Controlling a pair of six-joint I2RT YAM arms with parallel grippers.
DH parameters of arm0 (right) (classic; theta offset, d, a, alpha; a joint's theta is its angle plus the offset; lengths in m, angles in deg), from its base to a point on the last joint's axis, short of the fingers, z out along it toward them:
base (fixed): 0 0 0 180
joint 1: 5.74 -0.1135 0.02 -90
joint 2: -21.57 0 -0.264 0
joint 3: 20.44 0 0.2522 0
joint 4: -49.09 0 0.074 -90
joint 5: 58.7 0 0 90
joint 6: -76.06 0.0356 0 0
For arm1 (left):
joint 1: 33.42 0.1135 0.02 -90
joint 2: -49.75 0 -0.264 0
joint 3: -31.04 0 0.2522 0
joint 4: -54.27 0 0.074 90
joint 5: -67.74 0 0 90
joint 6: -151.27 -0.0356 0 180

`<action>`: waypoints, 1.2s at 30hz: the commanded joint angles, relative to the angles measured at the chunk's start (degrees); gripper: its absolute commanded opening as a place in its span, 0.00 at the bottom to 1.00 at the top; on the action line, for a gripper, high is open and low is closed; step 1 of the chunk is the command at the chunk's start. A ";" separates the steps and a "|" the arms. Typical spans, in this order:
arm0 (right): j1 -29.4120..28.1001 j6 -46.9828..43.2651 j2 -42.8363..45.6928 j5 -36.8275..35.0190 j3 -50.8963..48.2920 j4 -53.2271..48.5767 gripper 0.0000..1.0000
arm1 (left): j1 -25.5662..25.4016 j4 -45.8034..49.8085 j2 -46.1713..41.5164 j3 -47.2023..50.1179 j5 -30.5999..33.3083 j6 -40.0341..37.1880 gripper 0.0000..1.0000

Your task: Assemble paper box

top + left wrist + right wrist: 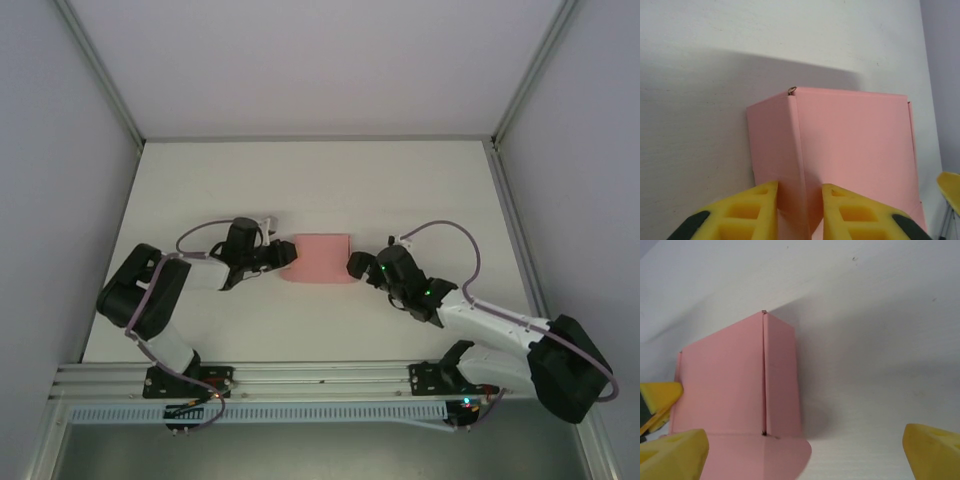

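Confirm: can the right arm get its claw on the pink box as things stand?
Probably yes. The right claw is wide open with the box just ahead and bare table beside it. The left claw pinches the opposite side, out of the way.

No lettering to call out here: no text, label, brand or number can be read in any view. The paper box (pixel 318 259) shows plain pink faces, top and sides alike, with no print on them.
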 commanded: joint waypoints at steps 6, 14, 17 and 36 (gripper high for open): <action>3.65 1.02 -8.69 13.34 3.67 7.51 1.00 | 3.75 -12.29 6.58 3.16 -11.21 6.17 0.18; 6.55 2.37 -17.34 21.20 6.21 15.13 1.00 | 4.09 -11.23 7.33 2.41 -11.55 4.61 0.18; 9.01 4.31 -20.78 25.25 6.29 19.03 0.97 | 4.32 -11.81 7.86 2.47 -11.75 4.61 0.18; 13.59 10.19 -24.16 37.02 3.81 32.71 0.45 | 4.59 -8.45 0.80 -0.27 -10.74 -0.99 0.82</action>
